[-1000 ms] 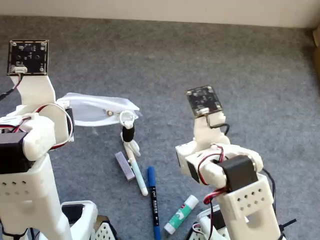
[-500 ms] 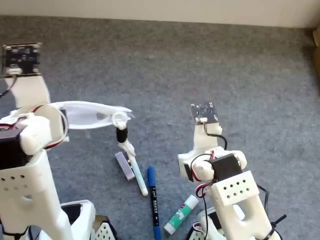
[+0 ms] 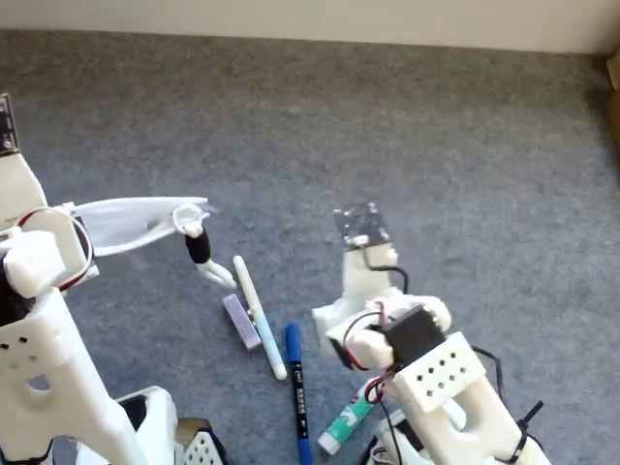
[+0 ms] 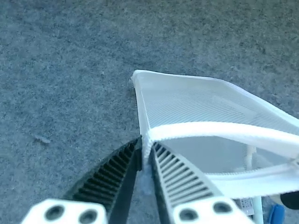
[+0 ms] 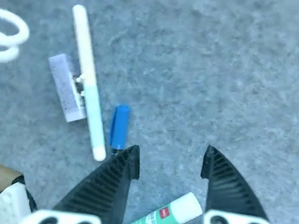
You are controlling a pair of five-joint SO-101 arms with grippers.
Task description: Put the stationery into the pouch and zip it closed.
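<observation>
So the pouch (image 3: 131,222) is off the desk's (image 3: 465,145) middle, over on the left side. Its long axis runs sideways across the high view, from the left arm (image 3: 39,320) towards the centre. The ring pull (image 3: 184,215) hangs off the end that points at the centre. In the left wrist view the left pincer (image 4: 145,145) is pressed together on the pouch's end seam, so it's pinching the white mesh right at the corner.

The rest of the stationery lies loose in front of the arms. The white pen (image 3: 257,320) runs nearly straight away from the robot, with its far end leaning a bit left. The eraser (image 3: 241,321) sits right against its left side. The blue pen (image 3: 296,387) is just beside them and roughly parallel, cap end away from us. The glue stick (image 3: 346,421) lies diagonal, partly tucked under the right arm (image 3: 417,358).

That arm is folded forward with the wrist tipped down at the desk. The right pincer (image 5: 171,156) is spread wide, holding nothing. It hangs above the glue stick's white cap, with the blue pen's cap near one finger.
</observation>
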